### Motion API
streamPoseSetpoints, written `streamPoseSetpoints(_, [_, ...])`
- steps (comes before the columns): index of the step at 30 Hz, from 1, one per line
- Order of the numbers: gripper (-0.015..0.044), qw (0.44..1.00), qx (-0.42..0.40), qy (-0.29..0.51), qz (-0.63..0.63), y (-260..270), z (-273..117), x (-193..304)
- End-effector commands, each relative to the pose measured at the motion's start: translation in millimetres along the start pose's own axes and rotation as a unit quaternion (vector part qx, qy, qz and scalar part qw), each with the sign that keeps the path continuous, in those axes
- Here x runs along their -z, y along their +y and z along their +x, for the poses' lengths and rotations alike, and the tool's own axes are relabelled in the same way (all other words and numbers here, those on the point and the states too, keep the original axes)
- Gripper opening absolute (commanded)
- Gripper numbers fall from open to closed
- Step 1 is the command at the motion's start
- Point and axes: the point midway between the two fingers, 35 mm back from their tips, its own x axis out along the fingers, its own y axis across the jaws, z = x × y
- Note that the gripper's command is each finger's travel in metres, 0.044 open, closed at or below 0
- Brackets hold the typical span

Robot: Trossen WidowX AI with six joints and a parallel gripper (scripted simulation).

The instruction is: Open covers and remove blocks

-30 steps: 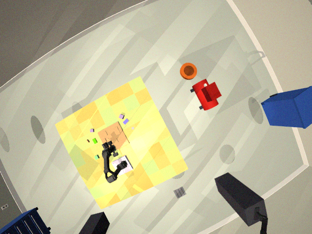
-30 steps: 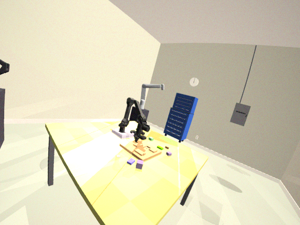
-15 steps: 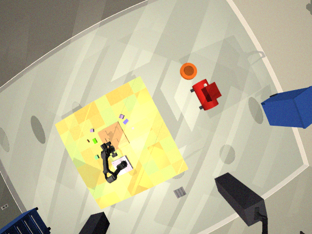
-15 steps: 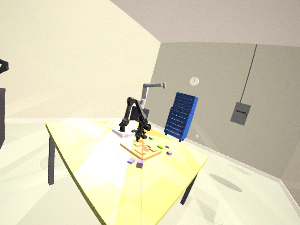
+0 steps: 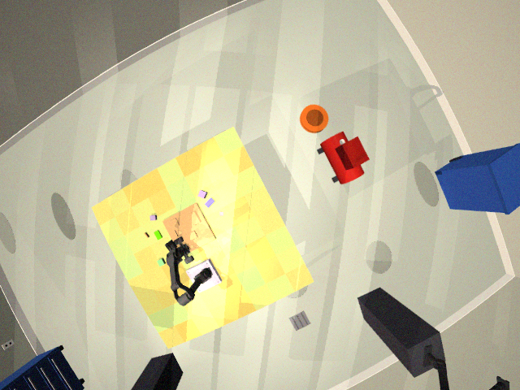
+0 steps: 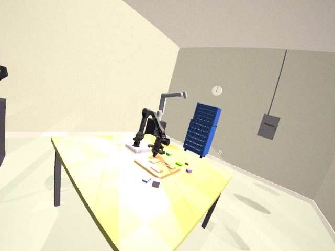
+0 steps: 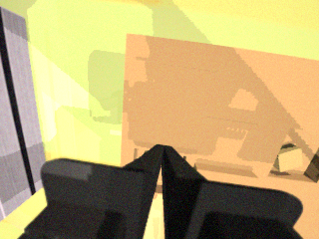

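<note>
The orange-tan puzzle board (image 5: 184, 214) (image 6: 169, 174) (image 7: 174, 75) lies flat on the table. Flat covers sit on it, one cover (image 6: 156, 169) near its front; how far each is open is too small to tell. The wrist view shows a dark-edged opening (image 7: 290, 159) with a pale inside at right. My gripper (image 6: 154, 156) (image 7: 162, 146) is shut and empty, low over the board's base-side part. Beside the board lie a purple cube (image 5: 202, 193) (image 6: 155, 183), a violet block (image 5: 209, 202) (image 6: 146, 180), a lilac block (image 5: 153, 217) (image 6: 188, 170), a bright green block (image 5: 158, 234) (image 6: 179, 163) and a teal-green block (image 5: 162, 262) (image 6: 168, 154).
A small dark brown piece (image 5: 146, 234) (image 6: 186, 163) lies beyond the bright green block. A tiny pale piece (image 5: 221, 214) lies on the board's other side. The arm's whitish base plate (image 5: 214, 279) (image 6: 138, 150) (image 7: 22, 110) is close to the board. Strong light and shadow patches blur details.
</note>
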Motion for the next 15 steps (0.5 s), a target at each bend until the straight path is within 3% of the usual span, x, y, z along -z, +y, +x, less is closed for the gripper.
streamPoseSetpoints(1, [0.0000,1.000,0.000,-0.003,0.000,0.5,-0.3,-5.3])
streamPoseSetpoints(15, [0.0000,1.000,0.000,-0.003,0.000,-0.8,-17.0,-7.3])
